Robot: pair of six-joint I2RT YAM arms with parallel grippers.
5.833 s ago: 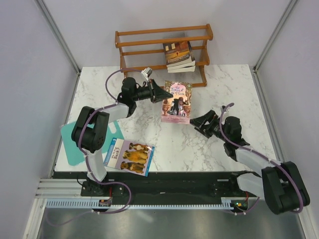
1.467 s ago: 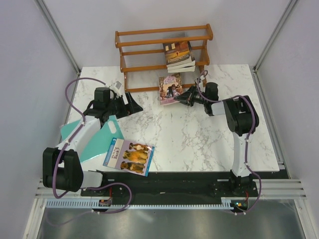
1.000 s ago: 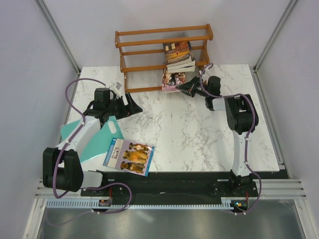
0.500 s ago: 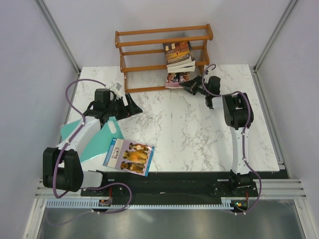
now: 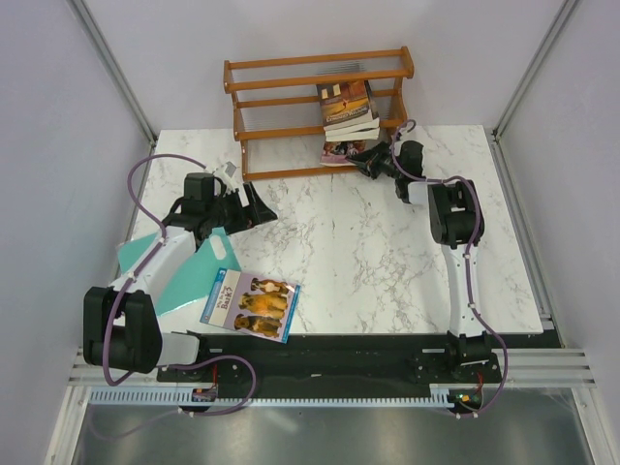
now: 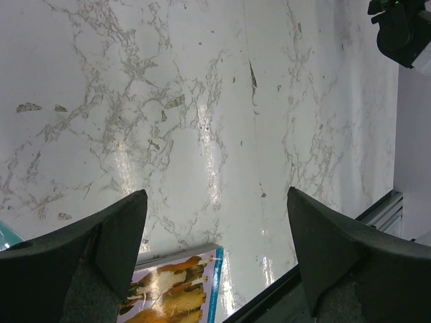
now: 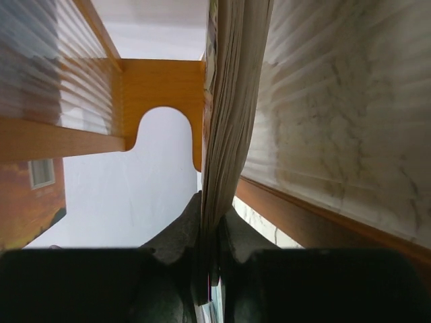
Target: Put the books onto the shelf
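The right pincer (image 7: 210,235) is pinching one edge of the thin pink-covered paperback (image 7: 229,101), which is sitting in the lower tier of the orange-brown slatted wooden shelf (image 7: 158,84). The book is judged light, limp and slick-covered, and the hold is at its open page edge. The left pincer (image 6: 214,202) is hanging spread above the white marbled bench (image 6: 202,101).

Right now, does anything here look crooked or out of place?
Nothing is damaged or spilled. The dog book lies askew near the table's front edge. The teal board seems to poke past the table's left edge. The pink book sits inside the shelf's lower tier, pinched by the right gripper.
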